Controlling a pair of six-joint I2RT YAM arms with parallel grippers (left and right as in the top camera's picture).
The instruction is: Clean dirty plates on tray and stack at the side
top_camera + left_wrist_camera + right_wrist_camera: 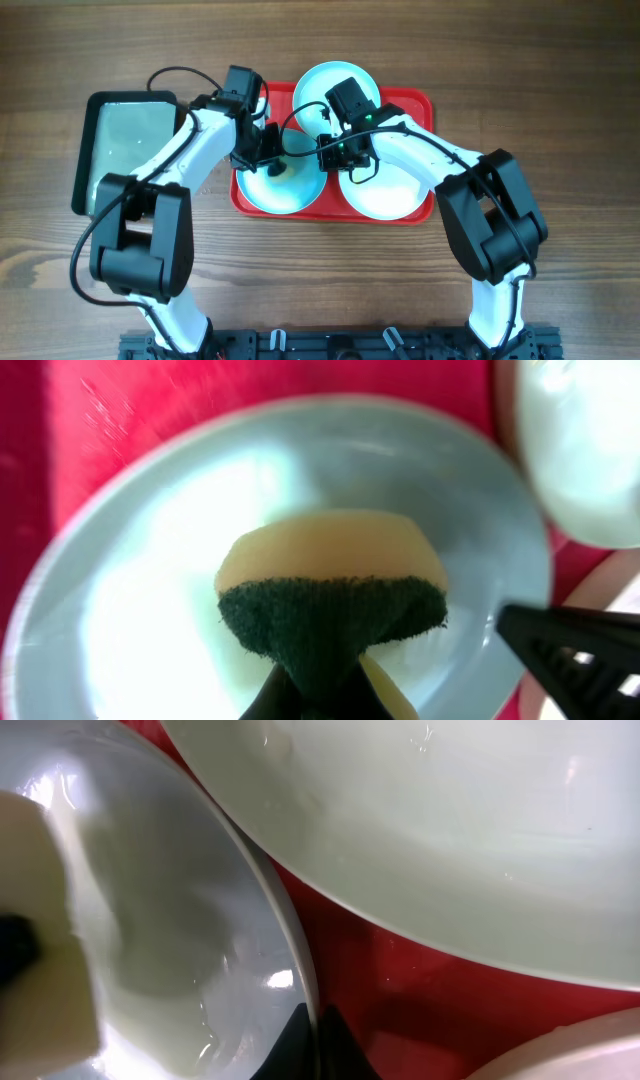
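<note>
The red tray (pixel 415 105) holds three plates: an aqua one (pixel 325 82) at the back, an aqua one (pixel 285 192) at front left, and a white one (pixel 390 192) at front right. My left gripper (pixel 262 150) (pixel 320 700) is shut on a yellow sponge (pixel 335 545) with a green scouring face, pressed into the front-left aqua plate (pixel 130 610). My right gripper (pixel 325 160) (pixel 312 1045) is shut on that plate's right rim (pixel 290 950), one finger inside and one outside. The sponge (pixel 40 930) shows at the left of the right wrist view.
A dark narrow tray of greenish water (pixel 125 140) lies left of the red tray on the wooden table (pixel 560 80). In the right wrist view the back aqua plate (pixel 450 820) and the white plate (pixel 580 1055) crowd close around the held rim.
</note>
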